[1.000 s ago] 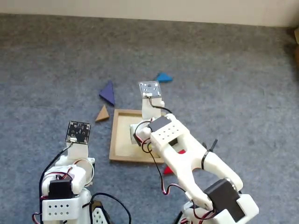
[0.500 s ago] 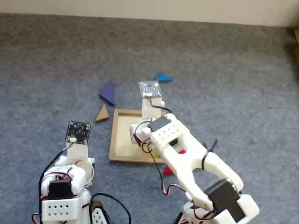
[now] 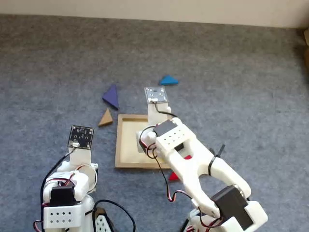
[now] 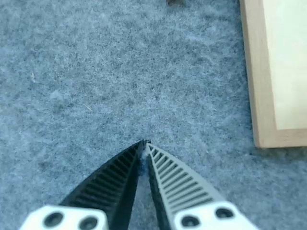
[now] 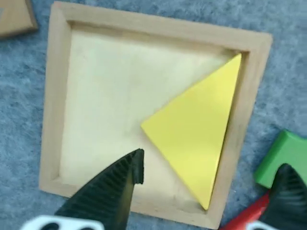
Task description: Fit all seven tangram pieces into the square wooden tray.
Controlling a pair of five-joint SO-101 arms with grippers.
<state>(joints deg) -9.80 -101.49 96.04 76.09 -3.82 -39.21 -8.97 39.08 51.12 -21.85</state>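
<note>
The square wooden tray (image 5: 158, 29) lies on grey carpet and holds one yellow triangle (image 5: 201, 129), set against one side wall with a point in a corner. My right gripper (image 5: 211, 172) hovers open above the tray, one finger over the bare floor and the other past the rim. A green piece (image 5: 280, 155) and a red piece (image 5: 244, 215) lie just outside that rim. In the high view the right arm (image 3: 183, 150) covers much of the tray (image 3: 119, 145). My left gripper (image 4: 144, 146) is shut and empty over carpet beside the tray's edge (image 4: 256, 86).
On the carpet beyond the tray lie a tan triangle (image 3: 105, 117), a purple triangle (image 3: 111, 96) and a blue piece (image 3: 168, 80). A red piece (image 3: 174, 176) shows under the right arm. The left arm (image 3: 67, 188) sits at the near left.
The tray and the right wrist have shifted very slightly to the right and nearer. The left arm has not moved.
</note>
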